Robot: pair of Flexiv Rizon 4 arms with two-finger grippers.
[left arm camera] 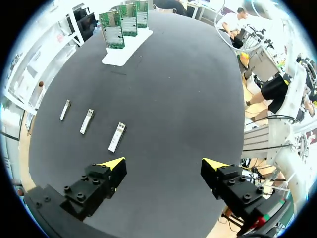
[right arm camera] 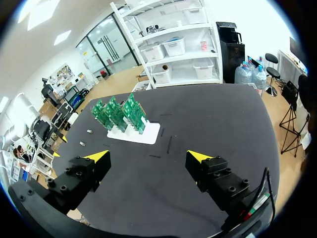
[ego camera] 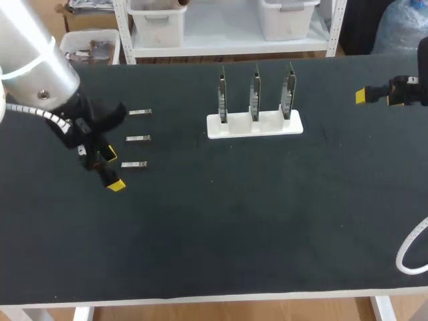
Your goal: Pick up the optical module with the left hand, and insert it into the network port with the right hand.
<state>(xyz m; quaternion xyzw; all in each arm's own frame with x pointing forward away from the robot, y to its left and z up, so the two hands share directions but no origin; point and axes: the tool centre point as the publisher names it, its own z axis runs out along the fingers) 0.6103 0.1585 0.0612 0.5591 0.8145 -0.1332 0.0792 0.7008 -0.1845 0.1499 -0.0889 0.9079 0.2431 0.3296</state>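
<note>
From above, the nearest optical module [ego camera: 134, 164] lies at the left of the dark surface [ego camera: 221, 227], just right of the left end effector [ego camera: 112, 170], whose fingers are spread and hold nothing. The other two modules [ego camera: 138, 138] lie in line farther off. Mid-surface, a white holder [ego camera: 254, 125] carries three upright circuit boards [ego camera: 255, 93], presumably bearing the network ports, though those are too small to see. The right end effector [ego camera: 374, 95] hangs at the far right, well apart from everything. The left wrist view shows the left end effector [left arm camera: 166, 163] gaping wide and empty, with the nearest optical module [left arm camera: 117, 137] lying flat just ahead of one finger, outside the gap. The right wrist view shows the right end effector [right arm camera: 148, 157] equally wide and empty, with the circuit boards [right arm camera: 119, 114] ahead of it. The module looks light, rigid and smooth-skinned, so likely slippery. I would pinch its long flat sides near the middle, leaving the plug end free and squeezing only gently.
</note>
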